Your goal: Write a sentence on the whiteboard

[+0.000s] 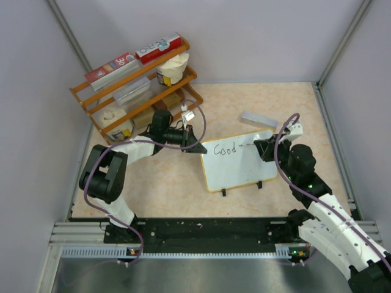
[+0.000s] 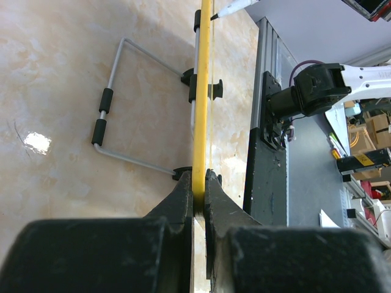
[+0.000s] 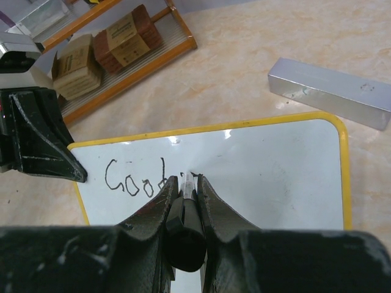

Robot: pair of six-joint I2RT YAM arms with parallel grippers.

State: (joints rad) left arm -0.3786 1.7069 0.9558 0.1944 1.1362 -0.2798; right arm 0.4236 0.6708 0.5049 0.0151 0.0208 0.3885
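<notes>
Over at the far left of the bench (image 1: 177,183) a wooden rack (image 1: 131,91) of boxes and tubs is standing, playing no part in this. Just right of it, the left hand (image 2: 198,180) is reaching across and pinching the left edge of the whiteboard (image 1: 241,163). Its two fingers are pressing shut on the yellowish frame with only the rim's thickness between them, steadying the board. The whiteboard is sitting in the middle of the bench, propped on a wire stand (image 2: 116,116) behind it, its writing face turned up and toward the near side.

In its upper left corner the sentence (image 3: 134,179) is just getting started. The word "Good" is showing clearly in thin black strokes, and a short faint mark is trailing to the right of it, too small to read. At the end of that mark the right hand (image 3: 186,182) is hovering over the board, its fingers closed tight around a marker (image 3: 185,229). The tip is pointing down at the surface, though I cannot tell whether it is touching. Beyond the board's far right corner a grey block (image 1: 258,118) is lying apart from it.

To my eye the job is only beginning. One word is down, and the rest of the first line and all the white below are waiting to be filled.
</notes>
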